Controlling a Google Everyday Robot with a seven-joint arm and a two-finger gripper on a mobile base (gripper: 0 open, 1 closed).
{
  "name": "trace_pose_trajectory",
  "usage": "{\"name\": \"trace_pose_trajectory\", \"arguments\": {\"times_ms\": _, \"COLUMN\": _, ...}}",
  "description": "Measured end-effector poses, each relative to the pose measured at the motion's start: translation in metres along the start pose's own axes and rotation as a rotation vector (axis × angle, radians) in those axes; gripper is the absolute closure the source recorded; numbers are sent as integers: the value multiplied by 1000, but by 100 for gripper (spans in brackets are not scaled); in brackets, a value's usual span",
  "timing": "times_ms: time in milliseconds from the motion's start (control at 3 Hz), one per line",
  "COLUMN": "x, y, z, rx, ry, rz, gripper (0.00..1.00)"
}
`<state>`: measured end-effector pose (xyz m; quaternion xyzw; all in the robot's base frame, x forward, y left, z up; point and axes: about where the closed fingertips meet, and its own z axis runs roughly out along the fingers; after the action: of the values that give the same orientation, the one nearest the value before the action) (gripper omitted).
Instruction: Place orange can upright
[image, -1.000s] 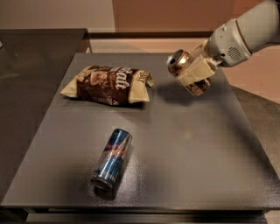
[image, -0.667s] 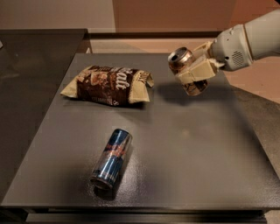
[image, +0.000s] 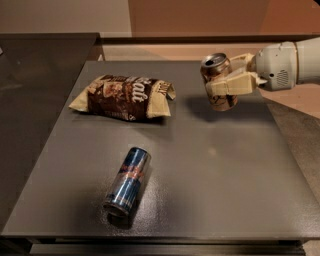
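Camera view: dark grey table (image: 235, 180), seen from its near edge. At far right, the gripper (image: 224, 85) reaches in from the right edge, its cream fingers (image: 231, 87) closed around the mid-body of the orange can (image: 215, 69). The can is tilted, silver top leaning slightly left, and its shadow lies on the table just left of it. Far left: a brown snack bag (image: 122, 96) lies flat, well apart from the can. Near, left of centre: a blue-and-silver can (image: 129, 181) on its side, one end close to the near edge. Open tabletop runs from below the gripper to the near-right corner, and btwn bag and gripper.
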<state>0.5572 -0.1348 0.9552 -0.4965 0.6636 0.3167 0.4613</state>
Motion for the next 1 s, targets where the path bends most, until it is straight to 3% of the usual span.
{"name": "trace_pose_trajectory", "arguments": {"times_ms": 1000, "x": 37, "y": 3, "z": -22, "rx": -23, "ry": -180, "rz": 89, "gripper": 100}}
